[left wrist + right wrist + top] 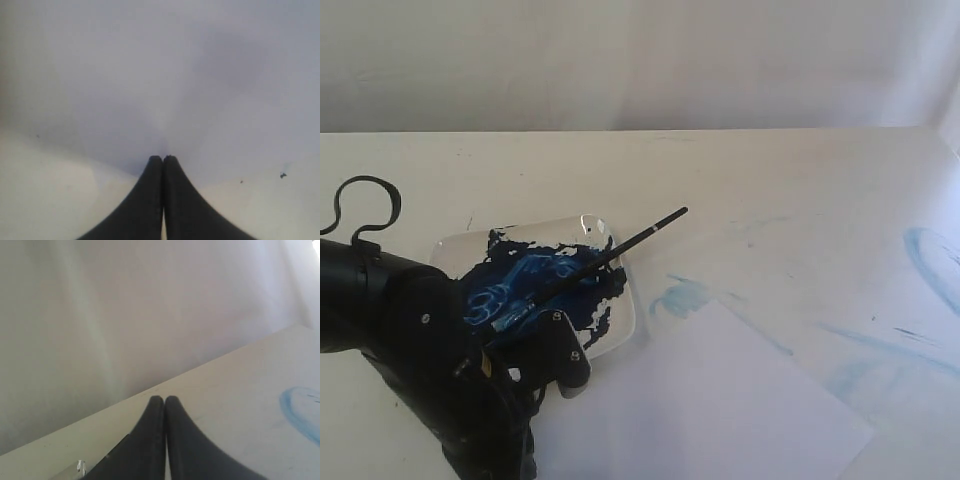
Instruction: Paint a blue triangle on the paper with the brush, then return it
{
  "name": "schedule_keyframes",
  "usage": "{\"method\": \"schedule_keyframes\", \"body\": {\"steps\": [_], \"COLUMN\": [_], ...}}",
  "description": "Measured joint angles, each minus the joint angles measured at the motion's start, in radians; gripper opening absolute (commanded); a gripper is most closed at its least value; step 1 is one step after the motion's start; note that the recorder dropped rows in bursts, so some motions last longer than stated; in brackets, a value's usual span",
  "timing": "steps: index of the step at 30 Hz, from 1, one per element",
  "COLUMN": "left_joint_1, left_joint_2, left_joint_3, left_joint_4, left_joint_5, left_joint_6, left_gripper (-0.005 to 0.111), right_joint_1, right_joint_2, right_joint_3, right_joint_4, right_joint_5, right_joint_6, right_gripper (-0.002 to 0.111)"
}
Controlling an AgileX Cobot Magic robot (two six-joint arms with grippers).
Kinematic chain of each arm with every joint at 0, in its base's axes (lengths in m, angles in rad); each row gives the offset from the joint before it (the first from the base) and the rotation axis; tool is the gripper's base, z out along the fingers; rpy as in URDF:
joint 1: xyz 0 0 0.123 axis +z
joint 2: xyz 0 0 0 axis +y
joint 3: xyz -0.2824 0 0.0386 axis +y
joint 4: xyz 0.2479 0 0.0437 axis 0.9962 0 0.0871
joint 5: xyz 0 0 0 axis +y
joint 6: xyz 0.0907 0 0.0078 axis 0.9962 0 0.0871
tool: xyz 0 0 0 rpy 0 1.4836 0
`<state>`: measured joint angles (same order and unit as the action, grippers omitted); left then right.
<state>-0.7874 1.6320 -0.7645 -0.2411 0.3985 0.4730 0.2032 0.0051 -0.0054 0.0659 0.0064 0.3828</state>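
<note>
At the far left of the exterior view the black left arm (400, 310) reaches in over the cream tabletop (770, 170), a looped black cable (365, 205) standing up behind it. Its own camera shows the left gripper (163, 159) with both black fingers pressed together and nothing between them, hanging over a pale grey-white surface that gives way to cream on either side (whether that surface is the sheet I cannot tell).

Just beside the arm sits the square white dish (535, 233), its floor smeared with dark blue paint. The long thin paintbrush with the black handle (610, 255) lies slantwise across this dish. Its bristle end is down in the paint, near the arm. Its handle tip juts out past the far right rim, over the table. No gripper touches it.

To the right of the dish lies the plain white rectangular sheet of paper (720, 400), flat on the table, one edge close to the dish. A pale-blue smear (680, 295) marks the tabletop just beyond the sheet's far corner, and fainter blue streaks (930, 260) run along the right side.

The right gripper (164, 399) shows only in its wrist view, fingers closed against each other and empty, above bare tabletop, with a curved pale-blue mark (295, 412) nearby and the white wall (125, 305) behind.
</note>
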Motion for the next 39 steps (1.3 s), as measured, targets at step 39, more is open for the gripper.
{"method": "schedule_keyframes", "body": {"steps": [39], "left_joint_1": [-0.002], "left_joint_2": [0.023], "left_joint_3": [-0.006], "left_joint_4": [-0.004], "left_joint_5": [0.002], "left_joint_6": [0.0], "left_gripper": [0.0], "right_joint_1": [0.26], "right_joint_2": [0.599], "right_joint_3": [-0.362], "right_joint_4": [0.0], "right_joint_5": [0.15], "right_joint_6": [0.324], "right_gripper": [0.0]}}
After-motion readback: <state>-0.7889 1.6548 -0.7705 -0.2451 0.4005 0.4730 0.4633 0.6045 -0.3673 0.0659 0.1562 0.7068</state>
